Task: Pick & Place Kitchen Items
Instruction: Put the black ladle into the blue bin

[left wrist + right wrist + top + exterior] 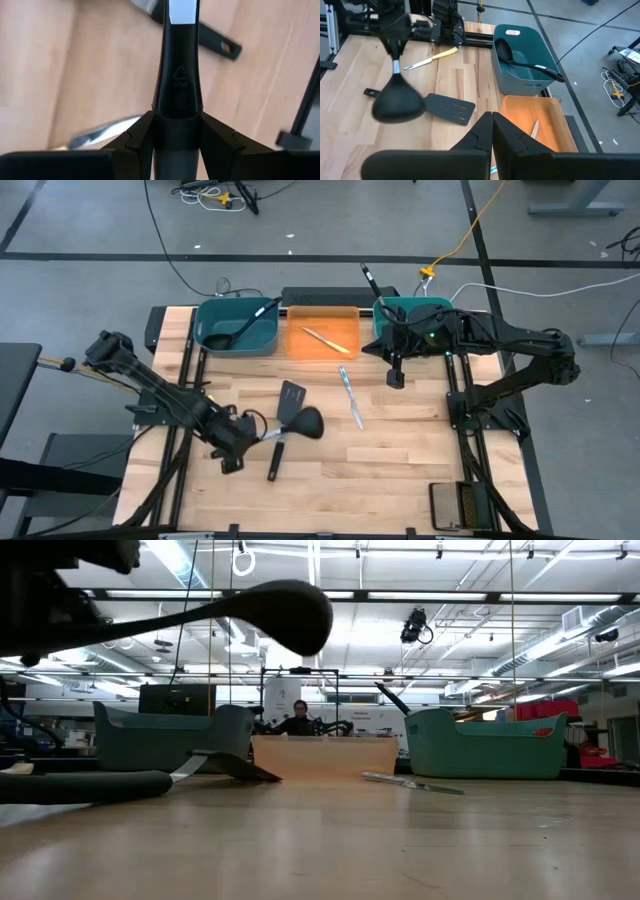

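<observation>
I see my left gripper (247,430) with its fingers clamped on a black ladle's (303,422) handle, the bowl lifted above the bench (400,460) beside a spatula (291,402). My right gripper (395,378), fingers pressed together, hangs empty near the orange bin (322,338).

Your table (400,470) is a light wooden butcher-block top. Along its far edge you have three bins in a row: a teal bin (236,338) on the left, an orange bin (322,345) in the middle, and another teal bin (432,308) on the right. Lying flat on the wood are a black slotted spatula (286,415) near the centre, a slim silver-bladed knife (351,397) just to its right, and a yellow-handled knife (431,58) toward the front left.
</observation>
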Controlling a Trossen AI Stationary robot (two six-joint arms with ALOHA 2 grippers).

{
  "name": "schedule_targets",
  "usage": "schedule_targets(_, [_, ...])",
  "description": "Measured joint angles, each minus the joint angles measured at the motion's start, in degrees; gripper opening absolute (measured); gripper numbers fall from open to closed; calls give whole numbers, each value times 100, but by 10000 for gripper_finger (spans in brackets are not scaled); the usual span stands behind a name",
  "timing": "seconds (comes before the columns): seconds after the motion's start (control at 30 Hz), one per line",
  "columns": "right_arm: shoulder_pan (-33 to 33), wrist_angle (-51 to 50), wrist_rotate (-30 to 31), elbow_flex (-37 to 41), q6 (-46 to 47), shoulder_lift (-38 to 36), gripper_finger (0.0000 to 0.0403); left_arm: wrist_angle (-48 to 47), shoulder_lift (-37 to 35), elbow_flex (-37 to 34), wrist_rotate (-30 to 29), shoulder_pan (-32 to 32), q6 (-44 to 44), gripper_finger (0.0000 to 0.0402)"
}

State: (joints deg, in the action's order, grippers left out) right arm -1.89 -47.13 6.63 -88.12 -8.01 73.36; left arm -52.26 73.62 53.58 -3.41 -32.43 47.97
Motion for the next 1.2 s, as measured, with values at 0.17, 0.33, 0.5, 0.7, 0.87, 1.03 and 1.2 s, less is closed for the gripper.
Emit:
schedule_targets(0.17, [1,1,-2,0,0,0,9,-224,-432,0,-441,233,-79,130])
schedule_targets(0.33, [0,4,-2,0,0,0,9,-838,-826,0,-540,516,-184,130])
schedule_targets(0.5, [1,-3,0,0,0,-1,9,-1352,-1219,0,-615,791,-328,130])
schedule_targets(0.7, [0,5,0,0,43,0,9,-1665,-1663,-1,-647,1288,-605,130])
schedule_targets(0.87, [0,-2,0,0,153,0,9,-1509,-1965,-2,-691,1712,-866,130])
schedule_targets(1.03, [2,52,0,0,153,0,9,-1373,-2180,-2,-847,2182,-1261,130])
schedule_targets(1.2, [0,55,0,0,155,0,9,-1369,-2294,-2,-764,2770,-1779,130])
